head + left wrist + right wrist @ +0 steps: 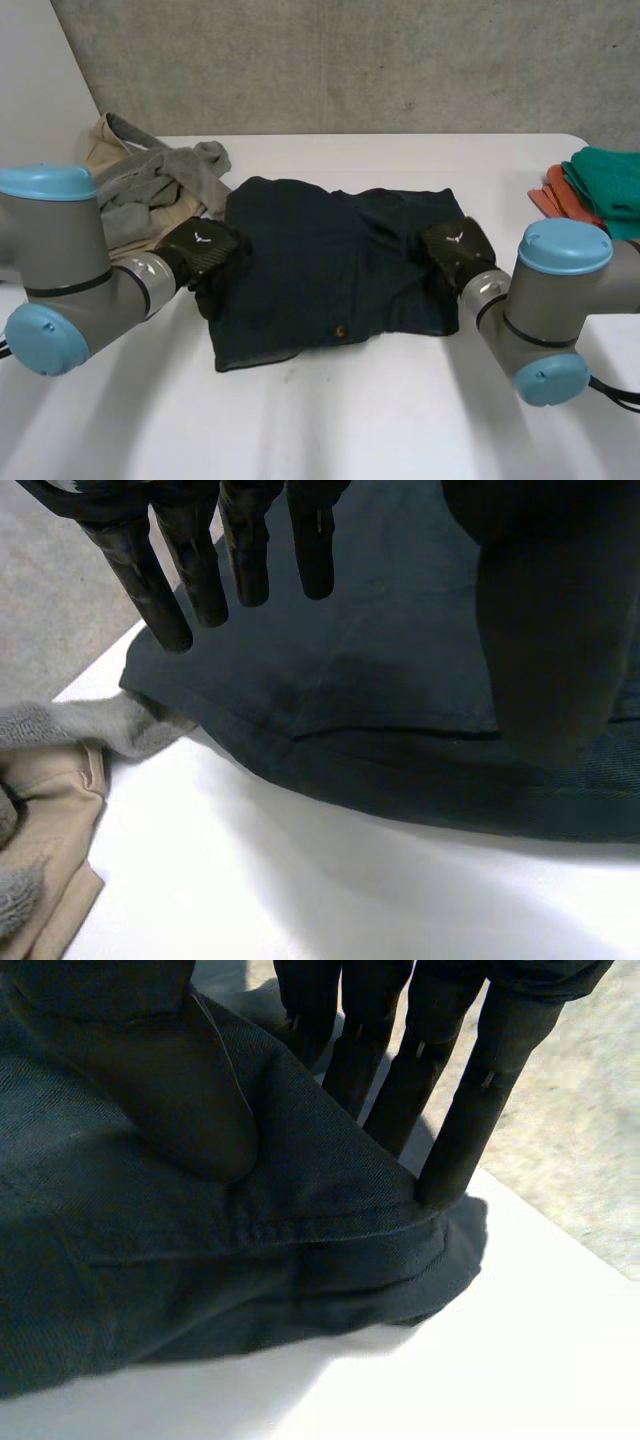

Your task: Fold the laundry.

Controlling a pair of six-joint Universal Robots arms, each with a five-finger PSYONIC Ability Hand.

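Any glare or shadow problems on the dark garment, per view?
Head view: even light, the dark garment shows its folds, no hot spots on the white table. Left wrist view: table very bright beside the hem. Right wrist view: seam stitching visible, soft shadow beneath the garment's corner.

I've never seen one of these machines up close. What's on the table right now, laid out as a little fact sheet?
Surface: white table
Item in the middle: dark blue garment, lying spread out with some wrinkles
Left hand: at the garment's left edge, fingers straight and open over the cloth
Right hand: at the garment's right edge, cloth pinched between thumb and fingers
Other clothes: grey and beige pile, crumpled at the far left
Also there: teal and orange cloths, stacked at the right edge
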